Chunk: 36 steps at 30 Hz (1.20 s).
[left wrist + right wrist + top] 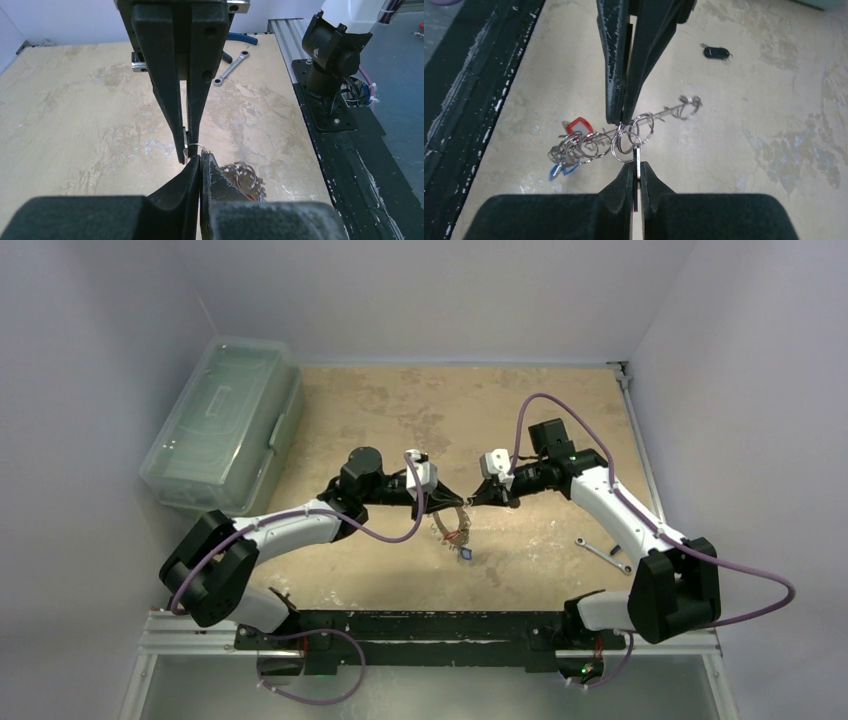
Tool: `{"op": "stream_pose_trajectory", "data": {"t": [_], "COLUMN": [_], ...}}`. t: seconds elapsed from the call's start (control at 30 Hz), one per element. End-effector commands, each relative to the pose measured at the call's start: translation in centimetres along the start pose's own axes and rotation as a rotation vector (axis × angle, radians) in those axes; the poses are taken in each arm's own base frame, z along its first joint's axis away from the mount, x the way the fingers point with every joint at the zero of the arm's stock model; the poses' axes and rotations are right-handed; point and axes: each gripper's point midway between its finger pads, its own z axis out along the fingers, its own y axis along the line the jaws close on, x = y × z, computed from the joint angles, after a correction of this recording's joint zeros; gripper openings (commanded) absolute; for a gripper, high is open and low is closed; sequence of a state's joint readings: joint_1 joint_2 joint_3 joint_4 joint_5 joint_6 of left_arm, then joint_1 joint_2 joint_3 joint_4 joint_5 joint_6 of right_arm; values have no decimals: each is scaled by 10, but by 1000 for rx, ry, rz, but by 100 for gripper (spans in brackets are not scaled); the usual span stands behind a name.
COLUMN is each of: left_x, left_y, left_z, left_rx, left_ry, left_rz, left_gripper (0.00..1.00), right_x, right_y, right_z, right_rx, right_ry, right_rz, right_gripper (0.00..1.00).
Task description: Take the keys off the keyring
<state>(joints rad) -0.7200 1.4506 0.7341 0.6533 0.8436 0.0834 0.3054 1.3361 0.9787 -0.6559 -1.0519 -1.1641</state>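
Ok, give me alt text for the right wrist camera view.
The right gripper, from below, pinches a silvery key on the keyring; the left gripper, from above, clamps the ring. Other keys, one red-headed, bunch along it above the tan table.

Left gripper (200, 159) at bottom centre, jaws shut, thin wire of keyring (196, 146) looping out at tips. Right gripper (186, 151) reaches down from top, jaws shut, tips touching same loop. Keys (243, 177) bunched lower centre-right. Spanner (231, 68) and blue-handled pliers (244, 38) upper centre on tan table (75, 110).
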Motion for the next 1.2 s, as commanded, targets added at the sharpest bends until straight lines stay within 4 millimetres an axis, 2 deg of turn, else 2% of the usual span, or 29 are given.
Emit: {"op": "stream_pose_trajectory", "data": {"t": [0.0,0.07,0.17,0.23,0.27,0.4,0.47,0.5,0.57,0.7,0.8,0.93,0.97,1.17], "left_x": [-31,-28,-22,-18,-16,-11,-9,-9,-10,-10,-10,-10,-10,-11], "left_y": [1,1,1,2,3,4,5,5,6,7,7,10,10,12], "left_z": [-6,-8,-10,-11,-11,-12,-12,-12,-12,-13,-13,-14,-14,-16], "left_rx": [-29,-30,-31,-32,-34,-37,-39,-40,-41,-44,-46,-58,-59,-70], "left_ry": [-87,-76,-60,-49,-44,-34,-31,-31,-32,-29,-30,-28,-28,-29], "left_rz": [45,47,62,69,73,72,70,70,71,66,66,65,66,63], "left_gripper": [0,0,0,0,0,0,0,0,0,0,0,0,0,0], "right_x": [-17,-13,-7,-3,-3,-18,-21,-21,-18,-19,-29,-42,-43,-31], "right_y": [12,12,13,14,15,11,2,0,-3,-7,-11,-7,-5,6], "right_z": [3,2,1,0,0,-2,-3,-5,-6,-7,-8,-7,-6,3], "right_rx": [-59,-53,-46,-46,-47,-49,-24,-13,-1,12,12,-26,-34,-68], "right_ry": [-113,-89,-57,-39,-39,-83,-78,-70,-56,-53,-85,-144,-153,-182], "right_rz": [9,13,11,12,13,39,39,40,51,50,61,90,101,162], "right_gripper": [13,31,39,53,55,49,54,61,65,65,62,38,35,29]}}
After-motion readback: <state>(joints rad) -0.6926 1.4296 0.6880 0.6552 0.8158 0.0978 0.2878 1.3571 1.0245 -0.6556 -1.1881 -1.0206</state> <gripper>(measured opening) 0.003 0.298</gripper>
